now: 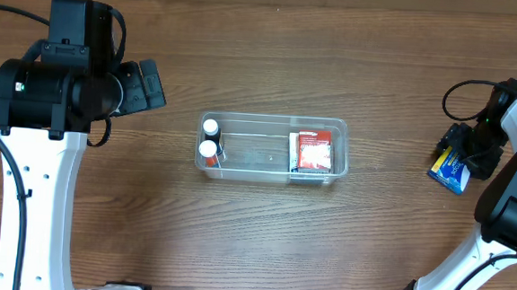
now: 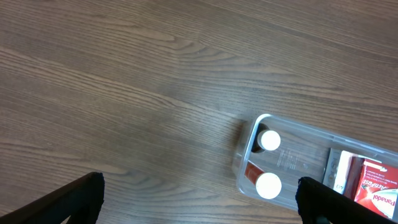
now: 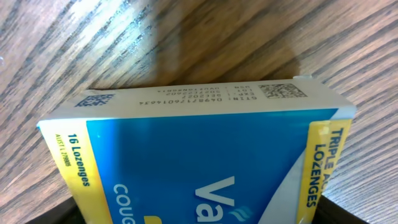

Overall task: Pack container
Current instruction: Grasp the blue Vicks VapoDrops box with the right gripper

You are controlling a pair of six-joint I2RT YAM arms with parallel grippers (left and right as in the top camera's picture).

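The container point(image 1: 273, 121) is a clear shallow tub at the table's middle. It holds two white-capped bottles point(image 1: 209, 137) at its left end and a red and white box point(image 1: 313, 152) at its right end. It also shows in the left wrist view point(image 2: 245, 171). My left gripper point(image 2: 199, 202) is open and empty, up and left of the tub. My right gripper point(image 1: 465, 149) is at the far right, low over a blue and yellow lozenge box point(image 1: 450, 170). That box point(image 3: 205, 155) fills the gap between the wide-spread fingers, which show only at the bottom corners.
The lozenge box lies near the table's right edge. Black cables point(image 1: 464, 90) loop beside the right arm. The left arm's body point(image 1: 65, 79) stands over the table's far left.
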